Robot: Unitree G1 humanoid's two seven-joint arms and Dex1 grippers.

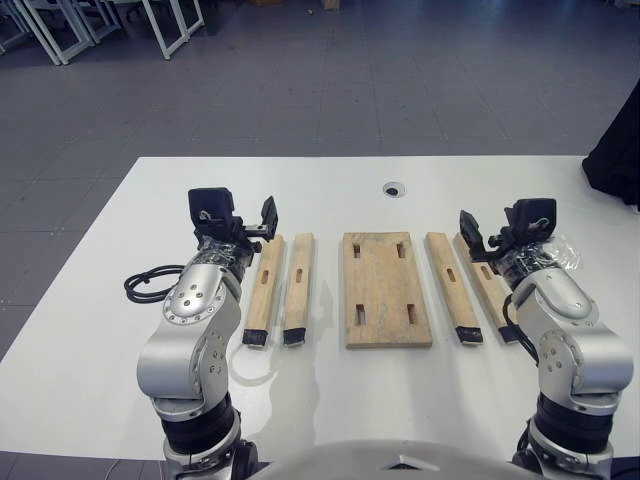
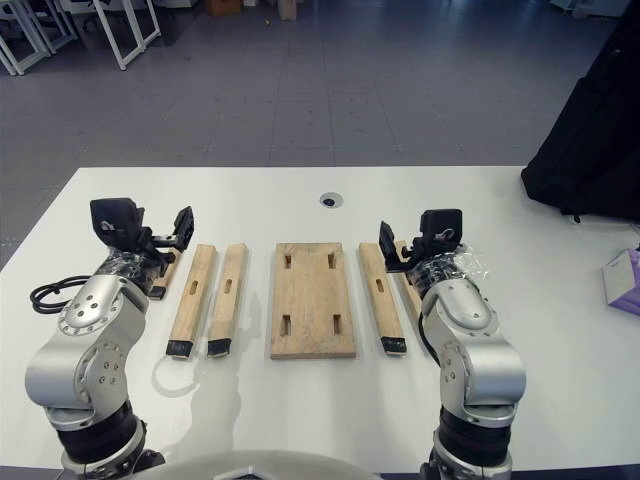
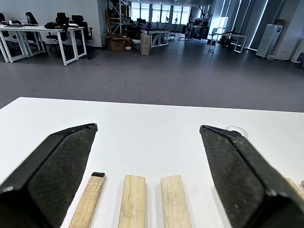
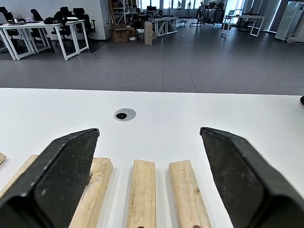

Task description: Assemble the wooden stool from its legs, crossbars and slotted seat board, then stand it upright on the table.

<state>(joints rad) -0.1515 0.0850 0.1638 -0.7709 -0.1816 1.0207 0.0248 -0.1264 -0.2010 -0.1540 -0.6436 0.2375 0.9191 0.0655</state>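
Left eye view: left legs [image 1: 265,285] lie near-to-far, far ends just right of the wide-open left hand [image 1: 240,216] — right hand [image 1: 498,232] equally wide, mirrored.

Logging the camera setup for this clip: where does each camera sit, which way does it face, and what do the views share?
Left eye: on the head, looking forward and down over the table; shows left gripper and right gripper, both open.
Right eye: same scene, set slightly aside.
Left wrist: behind that gripper's fingers, facing across wooden pieces into the room.
Right wrist: likewise, between its fingers.
Shared: eyes and right wrist show the port; all show wooden pieces.
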